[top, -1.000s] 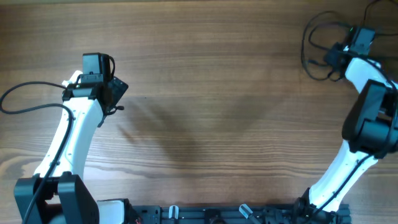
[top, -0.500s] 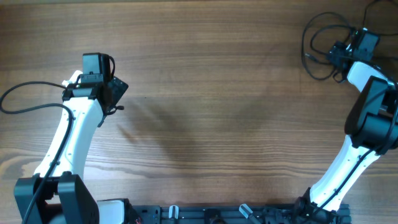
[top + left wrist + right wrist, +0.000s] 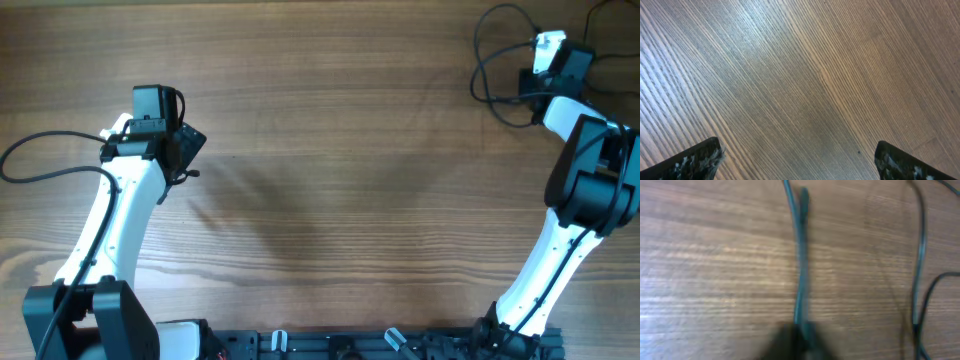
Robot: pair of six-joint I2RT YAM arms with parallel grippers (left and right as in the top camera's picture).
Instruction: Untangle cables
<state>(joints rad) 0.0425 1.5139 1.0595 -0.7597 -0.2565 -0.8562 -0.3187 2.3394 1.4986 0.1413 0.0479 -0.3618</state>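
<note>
The cables (image 3: 492, 62) are thin black cords lying in loose loops at the table's far right corner. My right gripper (image 3: 528, 84) is among them. In the right wrist view one cable (image 3: 801, 255) runs straight down the frame into my blurred dark fingers (image 3: 790, 342), which are opening around it. A second cable (image 3: 920, 255) curves along the right side. My left gripper (image 3: 800, 162) is open over bare wood at the left of the table, far from the cables, with only its two fingertips (image 3: 695, 162) showing.
The wooden table (image 3: 350, 180) stretches between the two arms. A thick black robot wire (image 3: 40, 160) loops out at the left edge. The arm bases and a black rail (image 3: 350, 345) sit along the near edge.
My right wrist has swung toward the far edge and to the left. The cable loop has shifted left with it. The left arm has not moved.
</note>
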